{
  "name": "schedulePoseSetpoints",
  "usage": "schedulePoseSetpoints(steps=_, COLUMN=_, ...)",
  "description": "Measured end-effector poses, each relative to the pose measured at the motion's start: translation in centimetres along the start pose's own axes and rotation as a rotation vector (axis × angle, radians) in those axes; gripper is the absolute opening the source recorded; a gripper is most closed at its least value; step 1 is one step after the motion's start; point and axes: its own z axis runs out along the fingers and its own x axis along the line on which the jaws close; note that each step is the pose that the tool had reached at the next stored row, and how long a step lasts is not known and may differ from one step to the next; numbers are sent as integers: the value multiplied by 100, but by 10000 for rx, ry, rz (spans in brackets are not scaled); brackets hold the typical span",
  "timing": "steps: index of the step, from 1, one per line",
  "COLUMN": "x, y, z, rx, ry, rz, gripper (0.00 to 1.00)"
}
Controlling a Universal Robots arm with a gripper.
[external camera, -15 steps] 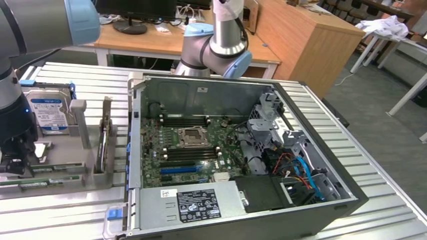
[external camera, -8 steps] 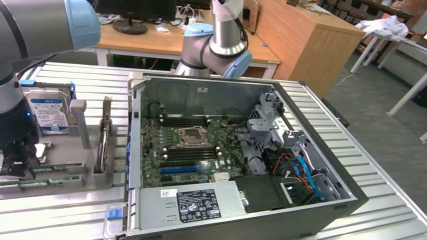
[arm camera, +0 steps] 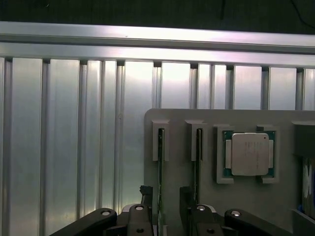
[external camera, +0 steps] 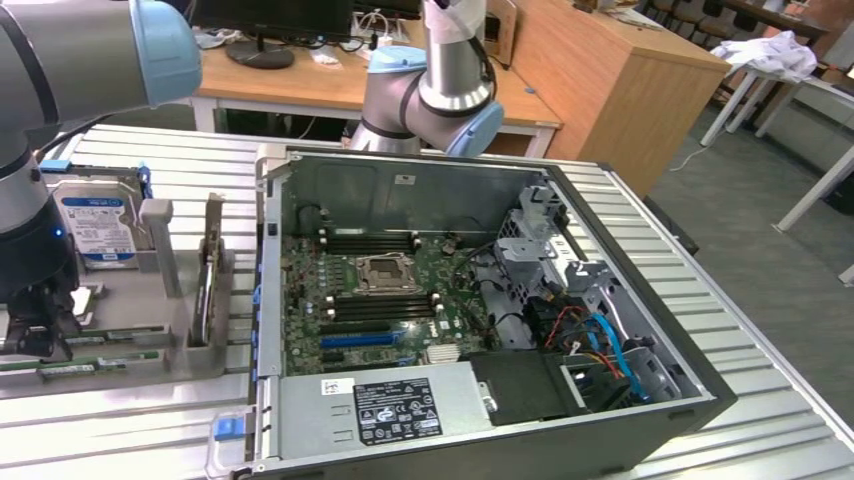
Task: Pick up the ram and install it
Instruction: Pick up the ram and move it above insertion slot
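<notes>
Wrist view: we see the black two-fingered gripper [arm camera: 165, 196], jaws parted, straddling but not clamping the thin green ram stick [arm camera: 161, 157]. The stick stands on edge in the grey holder tray [arm camera: 177, 118], near a square metal CPU chip [arm camera: 246, 153]. We judge that pickup and installation in the open dark computer case [external camera: 707, 395] both remain.

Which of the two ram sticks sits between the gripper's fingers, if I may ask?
The ram farther from the CPU; the other ram stands outside the gripper.
</notes>
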Motion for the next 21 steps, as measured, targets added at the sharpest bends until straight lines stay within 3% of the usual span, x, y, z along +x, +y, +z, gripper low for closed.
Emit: schedulePoseSetpoints(steps=21, x=8, y=-67, z=7, rx=3, ry=-2, rz=1, gripper=36)
